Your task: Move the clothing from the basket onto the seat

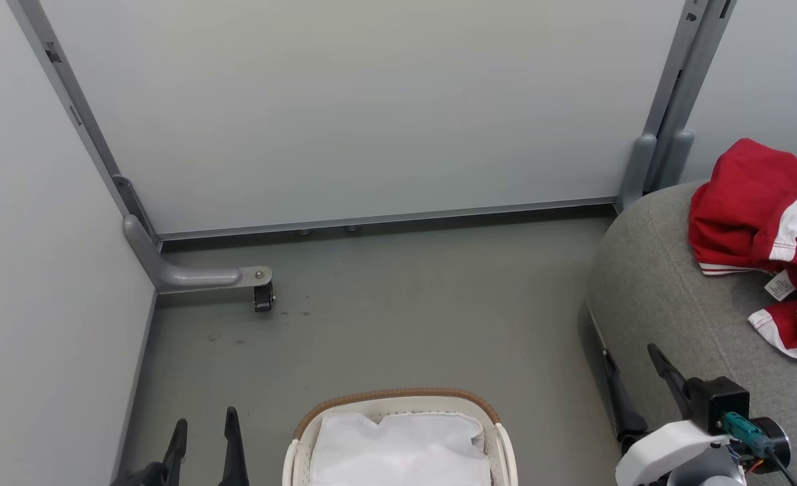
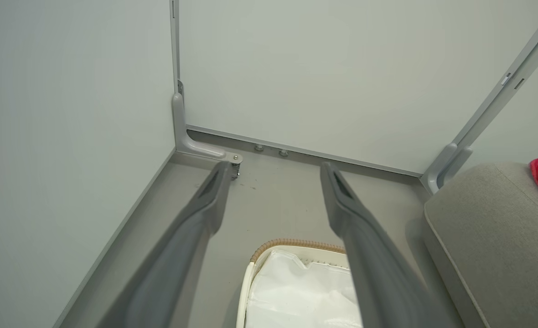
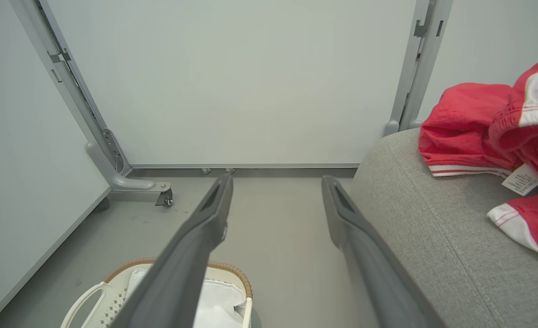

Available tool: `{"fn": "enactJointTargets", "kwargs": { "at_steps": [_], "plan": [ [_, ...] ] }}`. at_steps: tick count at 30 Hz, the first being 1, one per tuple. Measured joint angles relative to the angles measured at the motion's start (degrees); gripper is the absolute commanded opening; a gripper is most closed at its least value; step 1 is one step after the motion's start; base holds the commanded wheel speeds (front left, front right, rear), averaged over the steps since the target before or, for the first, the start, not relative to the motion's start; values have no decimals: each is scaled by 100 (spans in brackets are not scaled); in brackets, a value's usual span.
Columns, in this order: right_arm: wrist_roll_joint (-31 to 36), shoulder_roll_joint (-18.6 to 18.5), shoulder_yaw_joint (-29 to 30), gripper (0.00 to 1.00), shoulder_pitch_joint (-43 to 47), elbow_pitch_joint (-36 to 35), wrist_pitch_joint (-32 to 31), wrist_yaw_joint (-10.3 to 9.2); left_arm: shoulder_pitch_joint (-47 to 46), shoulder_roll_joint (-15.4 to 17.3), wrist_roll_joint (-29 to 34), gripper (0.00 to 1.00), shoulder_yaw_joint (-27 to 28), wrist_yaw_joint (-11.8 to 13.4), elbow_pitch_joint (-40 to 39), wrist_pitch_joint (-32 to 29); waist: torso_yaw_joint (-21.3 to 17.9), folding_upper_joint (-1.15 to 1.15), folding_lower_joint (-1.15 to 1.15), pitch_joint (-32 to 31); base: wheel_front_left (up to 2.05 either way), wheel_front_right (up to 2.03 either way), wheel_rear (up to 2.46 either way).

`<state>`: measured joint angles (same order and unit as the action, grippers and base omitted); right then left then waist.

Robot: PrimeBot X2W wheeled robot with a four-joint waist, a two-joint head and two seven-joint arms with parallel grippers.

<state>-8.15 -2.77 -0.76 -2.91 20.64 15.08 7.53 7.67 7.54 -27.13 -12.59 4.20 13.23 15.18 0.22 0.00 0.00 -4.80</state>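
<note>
Clothing (image 1: 756,202) lies on the seat (image 1: 669,297) at right; left gripper (image 1: 207,416) and right gripper (image 1: 627,348) gape empty, flanking the basket (image 1: 398,393)

Open floor (image 1: 398,317) is lying between the basket (image 1: 398,392) and the wall panel (image 1: 358,108). The couch (image 1: 648,283) is blocking the right side; a caster bracket (image 1: 236,278) is jutting out at left.
</note>
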Motion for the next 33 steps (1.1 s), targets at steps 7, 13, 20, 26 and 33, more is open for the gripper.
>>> {"fn": "enactJointTargets", "kwargs": {
  "at_steps": [7, 13, 20, 26, 33],
  "plan": [
    [-49, 1, -68, 0, -3, 44, 0, 0, -1, -2, 46, 0, 87, -16, -107, 0, -26, 0, 0, 6, 0, 0, 0],
    [-90, 57, -60, 0, 177, 315, -56, 0, 19, -55, -3, 0, 65, -16, 175, -18, -28, 0, 0, 10, 0, 0, 0],
    [-857, 58, 24, 0, 179, 276, -269, 0, 3, -94, -593, 0, 218, -114, 191, -235, -27, 0, 0, 38, 0, 0, 0],
    [-1494, 57, 64, 0, 168, 188, -405, 0, -61, -120, -1090, 0, 357, -202, 190, -393, -27, 0, 0, 61, 0, 0, 0],
    [-2185, 56, 126, 0, 126, 98, -581, 0, -188, -143, -1626, 0, 520, -298, 185, -572, -26, 0, 0, 89, 0, 0, 0]
  ]
}}
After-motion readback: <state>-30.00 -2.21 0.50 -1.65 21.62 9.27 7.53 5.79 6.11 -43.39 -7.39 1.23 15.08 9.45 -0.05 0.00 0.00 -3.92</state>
